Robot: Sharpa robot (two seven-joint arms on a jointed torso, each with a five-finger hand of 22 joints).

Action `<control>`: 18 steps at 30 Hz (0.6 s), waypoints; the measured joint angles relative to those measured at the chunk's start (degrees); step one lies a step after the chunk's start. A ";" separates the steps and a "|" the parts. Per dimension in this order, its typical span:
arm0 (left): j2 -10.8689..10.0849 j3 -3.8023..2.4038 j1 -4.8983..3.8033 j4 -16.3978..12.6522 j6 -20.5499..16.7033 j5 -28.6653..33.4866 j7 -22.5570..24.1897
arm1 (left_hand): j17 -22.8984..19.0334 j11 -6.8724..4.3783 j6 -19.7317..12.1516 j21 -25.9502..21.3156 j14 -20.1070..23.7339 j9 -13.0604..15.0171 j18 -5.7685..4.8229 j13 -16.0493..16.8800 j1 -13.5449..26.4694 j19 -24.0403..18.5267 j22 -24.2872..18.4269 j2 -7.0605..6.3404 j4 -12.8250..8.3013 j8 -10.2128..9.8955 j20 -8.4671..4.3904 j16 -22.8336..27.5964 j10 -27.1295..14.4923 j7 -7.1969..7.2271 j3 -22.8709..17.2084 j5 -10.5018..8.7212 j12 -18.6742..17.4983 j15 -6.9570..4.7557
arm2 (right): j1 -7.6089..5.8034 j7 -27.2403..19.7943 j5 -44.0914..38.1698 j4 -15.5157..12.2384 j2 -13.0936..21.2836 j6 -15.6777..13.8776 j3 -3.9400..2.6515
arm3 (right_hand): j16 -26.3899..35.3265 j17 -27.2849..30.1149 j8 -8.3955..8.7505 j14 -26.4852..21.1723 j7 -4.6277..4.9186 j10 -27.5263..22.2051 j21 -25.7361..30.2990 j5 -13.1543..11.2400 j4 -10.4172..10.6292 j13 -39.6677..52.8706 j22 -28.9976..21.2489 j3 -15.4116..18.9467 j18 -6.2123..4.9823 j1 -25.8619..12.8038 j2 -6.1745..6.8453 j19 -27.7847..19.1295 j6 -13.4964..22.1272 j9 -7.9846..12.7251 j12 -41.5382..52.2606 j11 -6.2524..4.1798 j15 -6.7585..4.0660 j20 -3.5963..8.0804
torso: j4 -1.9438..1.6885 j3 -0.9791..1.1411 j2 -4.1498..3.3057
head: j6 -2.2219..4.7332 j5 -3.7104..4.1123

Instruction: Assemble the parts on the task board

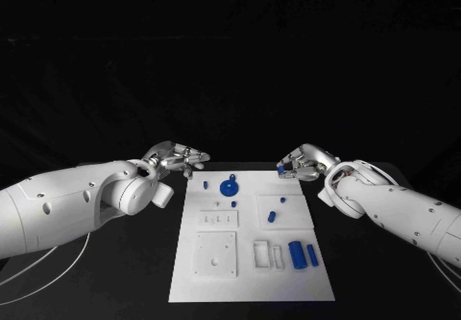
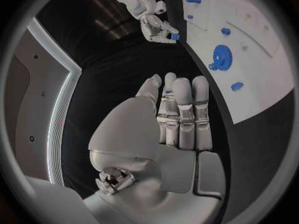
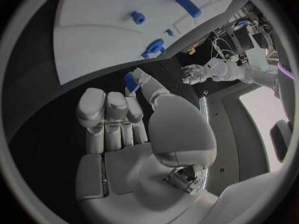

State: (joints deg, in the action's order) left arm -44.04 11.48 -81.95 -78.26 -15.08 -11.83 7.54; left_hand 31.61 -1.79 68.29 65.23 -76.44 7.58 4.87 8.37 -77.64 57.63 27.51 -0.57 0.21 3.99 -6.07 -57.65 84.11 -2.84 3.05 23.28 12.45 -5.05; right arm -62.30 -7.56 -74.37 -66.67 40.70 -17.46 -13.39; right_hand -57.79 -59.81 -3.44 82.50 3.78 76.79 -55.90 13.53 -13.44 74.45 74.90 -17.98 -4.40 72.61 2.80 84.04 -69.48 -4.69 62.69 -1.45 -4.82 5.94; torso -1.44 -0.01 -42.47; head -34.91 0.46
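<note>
The white task board [image 1: 288, 283] lies in the middle of the table. A blue gear [image 1: 230, 187] stands near its far edge, with a small blue peg [image 1: 206, 185] to its left. My right hand [image 1: 306, 165] hovers off the board's far right corner and pinches a small blue part [image 1: 280, 171] between thumb and finger; the same small blue part [image 3: 130, 81] sits at the thumb tip in the right wrist view. My left hand [image 1: 178, 160] hangs off the far left corner, holding nothing, its fingers [image 2: 184, 114] partly curled.
Two blue cylinders [image 1: 298, 255] [image 1: 313, 254] lie side by side at the board's near right. Smaller blue pieces [image 1: 272, 216] [image 1: 284, 199] [image 1: 234, 204] rest mid-board. White raised blocks [image 1: 217, 253] sit on the board's left half. Black table surrounds the board.
</note>
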 measured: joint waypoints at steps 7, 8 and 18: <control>2.36 0.00 -1.94 1.84 3.37 -0.54 -5.60 | 3.33 -0.58 1.30 0.64 0.59 2.41 -0.89 3.93 1.29 -0.60 1.03 0.01 -0.93 0.00 -0.60 -5.03 -0.17 0.68 -0.61 -1.16 4.30 -0.59 | -1.07 1.42 -1.17 -3.70 -0.65 0.64 0.00 | 0.00 0.00 0.20 0.00 0.02 0.00 0.00 0.24 0.80 0.14 0.00 -0.80 0.00 0.06 0.06 0.00 0.03 0.00 0.00 0.00 0.00 0.00 | -0.04 -0.19 0.91 | 0.08 -0.45; 2.84 0.00 -2.19 2.11 3.40 -0.79 -6.61 | 3.48 -0.58 1.54 0.64 0.59 2.81 -0.89 4.28 2.04 -0.60 1.07 -0.08 -0.52 0.00 -0.60 -5.32 -0.17 0.91 -0.20 -2.68 4.64 -0.59 | -1.13 1.65 -1.35 -3.99 -0.77 0.81 0.00 | 0.00 0.00 0.19 0.00 0.02 0.00 0.00 0.24 0.96 0.14 0.00 -0.93 0.00 0.24 0.24 0.00 0.03 0.00 0.00 0.00 0.00 0.00 | -0.07 -0.23 1.05 | 0.02 -0.47; 8.00 0.13 -3.21 3.80 2.36 -6.00 -19.08 | 2.35 -0.99 2.06 -0.30 1.02 6.16 -0.89 3.96 6.61 -1.25 0.76 -2.36 6.45 0.00 -0.58 -4.15 -0.16 0.81 -0.12 -9.96 2.16 -0.58 | -1.35 4.87 -3.98 -6.58 -3.24 2.76 0.17 | 0.23 0.00 -0.05 0.00 -0.19 0.00 0.33 0.67 1.70 0.13 0.00 -1.35 0.00 0.08 0.85 0.00 0.02 -0.01 0.00 0.01 0.01 0.00 | -0.23 -0.32 1.97 | -0.37 -0.47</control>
State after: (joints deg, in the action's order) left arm -36.04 11.61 -85.16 -74.46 -12.72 -17.83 -11.54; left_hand 33.97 -2.78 70.35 64.93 -75.42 13.73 3.98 12.33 -71.02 56.38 28.27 -2.93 6.66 3.99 -6.65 -61.81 83.95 -2.03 2.94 13.32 14.61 -5.64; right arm -63.65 -2.69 -78.35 -73.24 37.46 -14.70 -13.22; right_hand -57.56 -59.81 -3.49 82.50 3.60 76.79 -55.57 14.20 -11.74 74.58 74.90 -19.33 -4.41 72.70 3.64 84.04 -69.46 -4.69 62.69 -1.44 -4.81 5.93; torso -1.67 -0.33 -40.51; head -35.28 -0.01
